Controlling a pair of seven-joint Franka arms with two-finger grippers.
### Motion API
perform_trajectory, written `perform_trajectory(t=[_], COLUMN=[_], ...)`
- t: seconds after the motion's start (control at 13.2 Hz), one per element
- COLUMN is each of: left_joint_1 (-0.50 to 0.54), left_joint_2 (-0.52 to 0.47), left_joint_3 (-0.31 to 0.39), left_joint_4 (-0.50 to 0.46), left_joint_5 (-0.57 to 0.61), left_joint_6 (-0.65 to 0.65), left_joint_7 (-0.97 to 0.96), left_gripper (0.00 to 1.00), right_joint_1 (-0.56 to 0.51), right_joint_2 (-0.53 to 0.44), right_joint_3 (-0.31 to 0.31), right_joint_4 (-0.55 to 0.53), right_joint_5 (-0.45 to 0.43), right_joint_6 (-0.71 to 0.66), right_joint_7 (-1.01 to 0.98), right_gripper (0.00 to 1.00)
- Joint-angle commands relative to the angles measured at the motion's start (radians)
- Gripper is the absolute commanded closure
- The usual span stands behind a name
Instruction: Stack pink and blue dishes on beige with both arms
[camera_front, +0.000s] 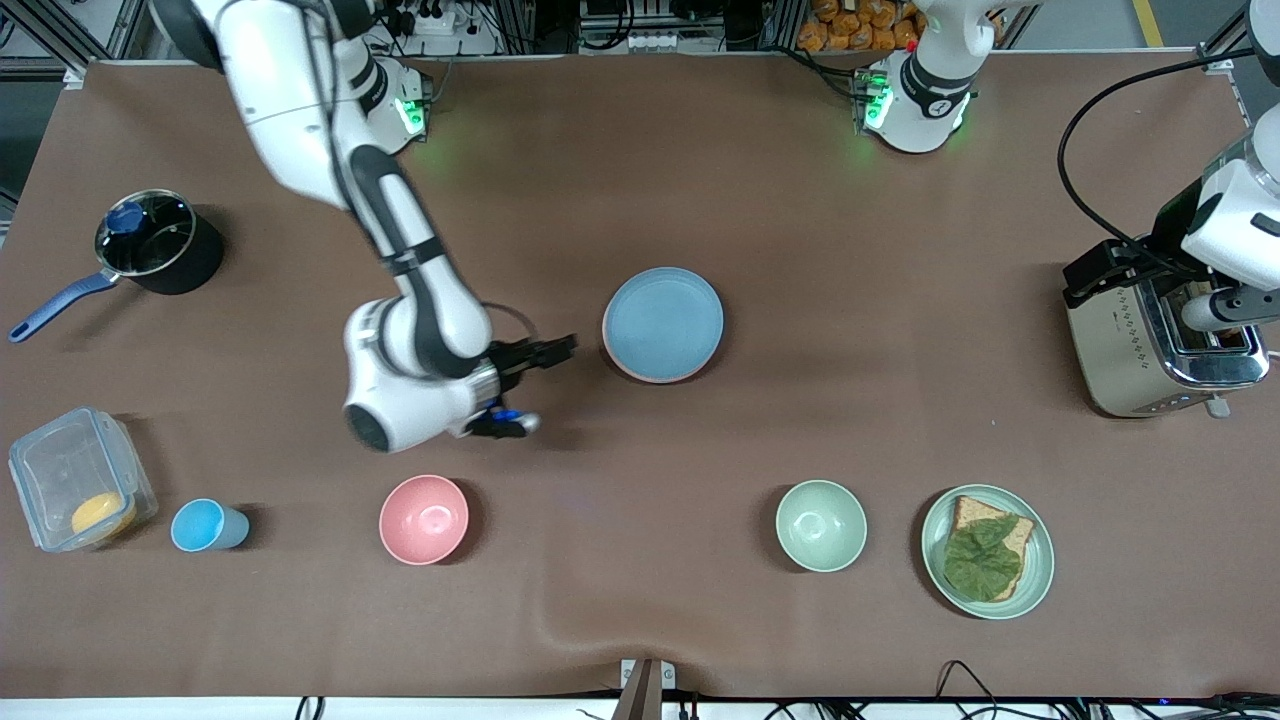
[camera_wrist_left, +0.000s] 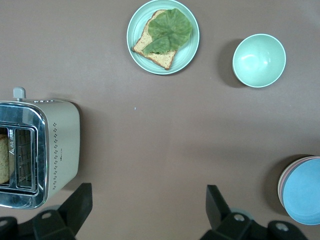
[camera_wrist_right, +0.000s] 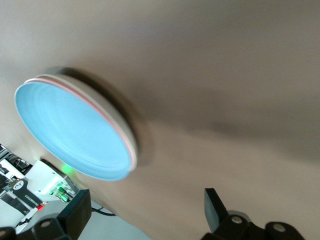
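Note:
The light blue plate lies on top of a stack in the middle of the table. Under it the pink plate shows only as a thin rim, and the beige plate as a pale edge at the bottom. In the left wrist view the stack shows at the frame's edge. My right gripper is low beside the stack, toward the right arm's end of the table, open and holding nothing. My left gripper is up over the toaster, open and holding nothing.
A toaster stands at the left arm's end. Near the front camera are a green plate with toast and lettuce, a green bowl, a pink bowl, a blue cup and a clear box. A black pot stands at the right arm's end.

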Motion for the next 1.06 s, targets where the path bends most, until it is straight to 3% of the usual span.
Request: perform_trajectory(t=[0.0,0.23,0.3,0.46,0.68,0.99], left_joint_1=[0.001,0.014,0.015,0.014,0.014,0.012], left_joint_2=[-0.021,-0.024,-0.024,-0.026,-0.029,-0.035], left_joint_3=[0.008,0.008,0.008,0.008,0.008,0.005], left_joint_4=[-0.012,-0.012,-0.012,-0.012,-0.012,-0.01], left_joint_5=[-0.023,-0.034,-0.04,-0.04,-0.04,-0.04], left_joint_6=[-0.005,-0.007,-0.007,-0.008,-0.01,-0.033], left_joint_7=[0.024,0.026,0.026,0.027,0.024,0.024], left_gripper=[0.0,0.0,0.0,0.0,0.0,0.0], right_joint_1=[-0.089,-0.176,-0.199,-0.216,-0.215,-0.287], right_joint_2=[-0.008,-0.022,-0.028,-0.053,-0.177,-0.376], right_joint_3=[0.014,0.011,0.012,-0.006,-0.012,-0.012], right_joint_4=[0.042,0.088,0.126,0.154,0.133,0.035], right_joint_5=[-0.131,-0.262,-0.341,-0.475,-0.629,-0.64], right_joint_6=[-0.095,-0.191,-0.22,-0.218,-0.117,-0.087], right_joint_7=[-0.002,-0.004,-0.004,-0.006,-0.002,-0.002], right_gripper=[0.0,0.0,0.0,0.0,0.0,0.0])
